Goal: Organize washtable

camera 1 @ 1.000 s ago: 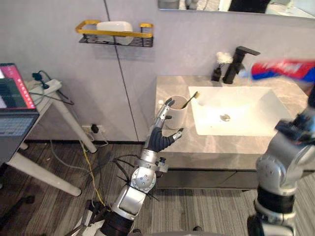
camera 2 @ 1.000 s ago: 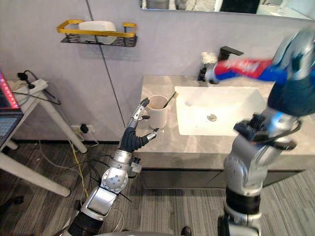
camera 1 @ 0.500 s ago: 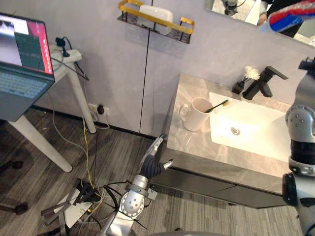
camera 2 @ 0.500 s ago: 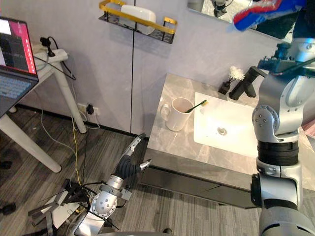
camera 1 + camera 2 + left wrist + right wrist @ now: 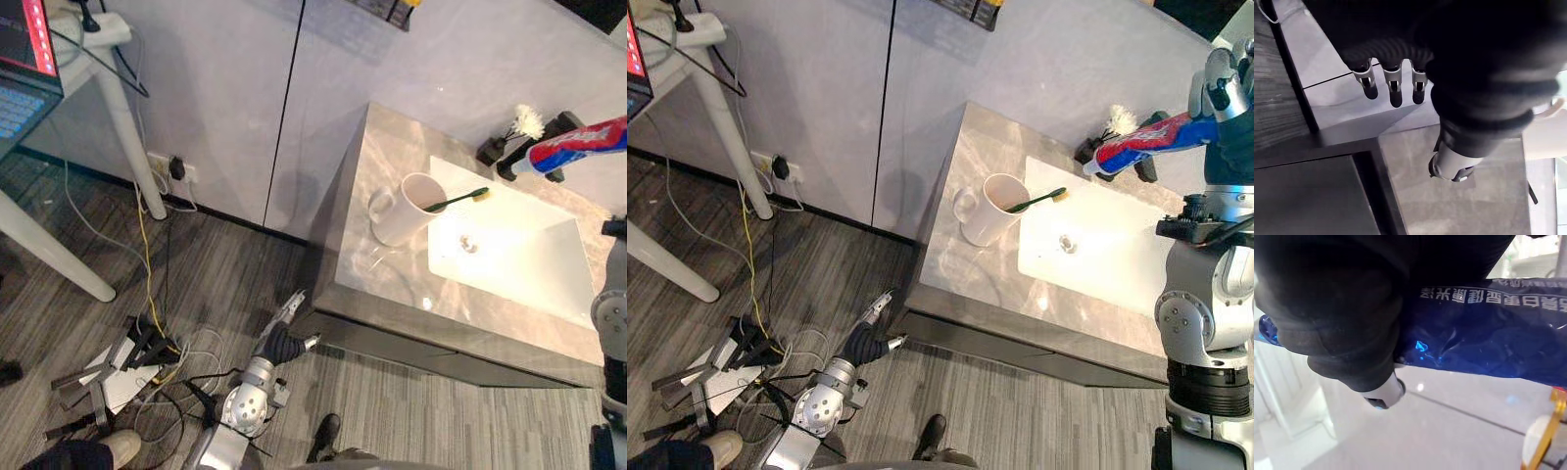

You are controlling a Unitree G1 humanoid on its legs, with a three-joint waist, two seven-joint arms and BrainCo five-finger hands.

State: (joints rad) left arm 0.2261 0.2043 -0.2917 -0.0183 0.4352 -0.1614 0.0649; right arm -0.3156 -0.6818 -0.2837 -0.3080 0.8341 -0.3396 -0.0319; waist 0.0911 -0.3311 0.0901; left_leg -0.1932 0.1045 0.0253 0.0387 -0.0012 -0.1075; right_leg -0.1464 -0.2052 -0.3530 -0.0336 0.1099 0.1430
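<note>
Clutching a red-white-blue toothpaste tube (image 5: pixel 1141 140) in our right hand (image 5: pixel 1222 98), we must yet stow it; green plastic toothbrush (image 5: pixel 457 200) sits in white mug (image 5: pixel 411 208), left hand (image 5: pixel 281 338) slack-fingered

The left arm (image 5: pixel 818 411) is silver-grey with a round joint like a ball. The left hand (image 5: pixel 862 345) has a black ribbed cover over its back and wrist. Its fingers (image 5: pixel 1393 88) are silver with dark tips, and the thumb (image 5: pixel 1449 164) is a grey tube. The right arm (image 5: pixel 1205 313) is thick and shiny grey, with black rings between round parts. The right hand (image 5: pixel 1223 93) has silver fingers and a dark cover.
</note>
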